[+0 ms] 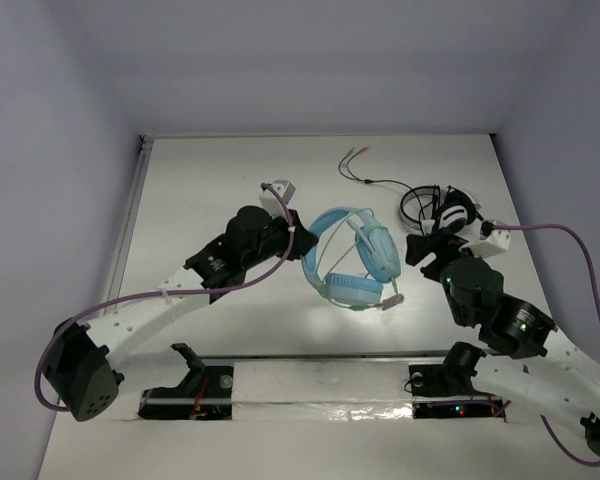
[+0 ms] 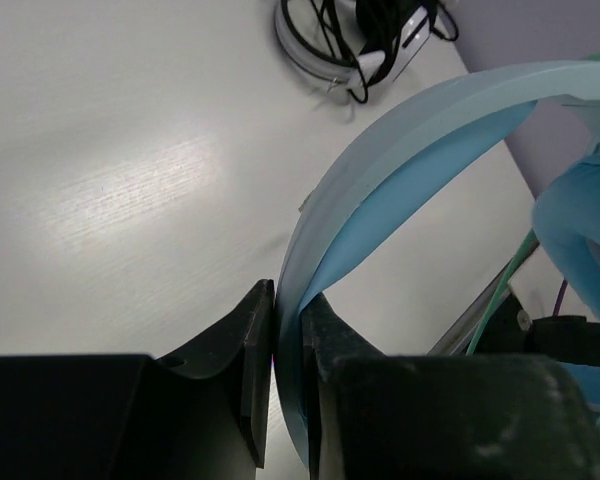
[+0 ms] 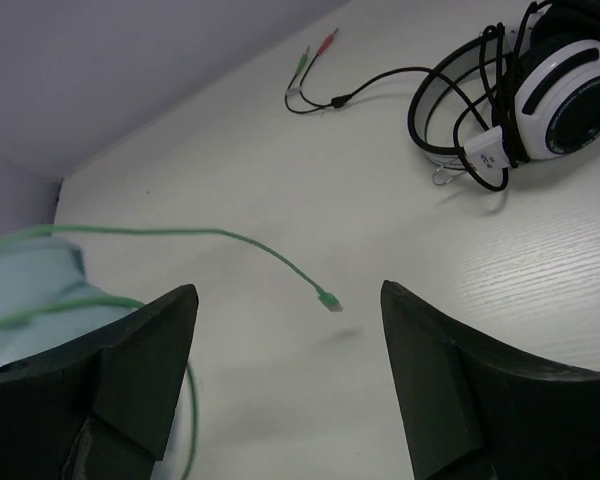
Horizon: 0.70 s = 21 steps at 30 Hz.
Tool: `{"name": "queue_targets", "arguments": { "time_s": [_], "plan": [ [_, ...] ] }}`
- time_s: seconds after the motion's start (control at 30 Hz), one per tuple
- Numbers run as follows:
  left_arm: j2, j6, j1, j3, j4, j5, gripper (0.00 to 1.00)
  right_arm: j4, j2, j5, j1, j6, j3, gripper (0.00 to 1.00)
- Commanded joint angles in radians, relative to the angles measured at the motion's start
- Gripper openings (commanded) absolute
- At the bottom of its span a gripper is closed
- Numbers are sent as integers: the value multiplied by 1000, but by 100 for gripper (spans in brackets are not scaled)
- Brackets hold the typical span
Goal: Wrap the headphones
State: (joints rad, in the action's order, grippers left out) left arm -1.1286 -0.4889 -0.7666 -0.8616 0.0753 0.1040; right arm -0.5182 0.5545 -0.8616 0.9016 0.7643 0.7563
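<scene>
The headphones (image 1: 358, 290) are left of the black-and-white headset (image 3: 540, 100), a bit nearer you. Your left gripper (image 2: 288, 300) is clamped on the blue headband (image 2: 410, 150); use it as a steady anchor. The right gripper (image 3: 285, 300) is spread and empty over the loose green cable (image 3: 250, 240). Pinch near the plug end (image 3: 330, 300), then wind it snug round the headband with no slack loops.

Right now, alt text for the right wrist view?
Open right fingers frame the green cable's free end, trailing from the light-blue headphones at left. Black-and-white headphones lie on the table at upper right, their dark cable running to two plugs.
</scene>
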Motion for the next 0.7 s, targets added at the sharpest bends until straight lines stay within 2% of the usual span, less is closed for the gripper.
{"name": "queue_targets", "arguments": {
  "time_s": [0.0, 0.17, 0.37, 0.43, 0.5, 0.57, 0.67],
  "plan": [
    [12, -68, -11, 48, 136, 0, 0, -6, -15, -56, -1, -2, 51, 80],
    [-46, -82, -11, 49, 196, -95, 0, 40, 36, -24, -1, -20, 40, 81],
    [-154, -100, 38, 32, 253, -266, 0, 58, 56, 32, -1, -17, 25, 83],
    [-194, -106, 73, 45, 279, -309, 0, 60, 42, 50, -1, -14, 14, 89],
    [-235, -119, 101, 64, 293, -338, 0, 58, 21, 62, -1, -13, 9, 98],
    [-263, -135, 147, 78, 319, -334, 0, 40, 9, 75, -1, -11, 11, 99],
    [-299, -148, 184, 99, 342, -332, 8, 23, -16, 84, -1, -6, 12, 100]
  ]
}}
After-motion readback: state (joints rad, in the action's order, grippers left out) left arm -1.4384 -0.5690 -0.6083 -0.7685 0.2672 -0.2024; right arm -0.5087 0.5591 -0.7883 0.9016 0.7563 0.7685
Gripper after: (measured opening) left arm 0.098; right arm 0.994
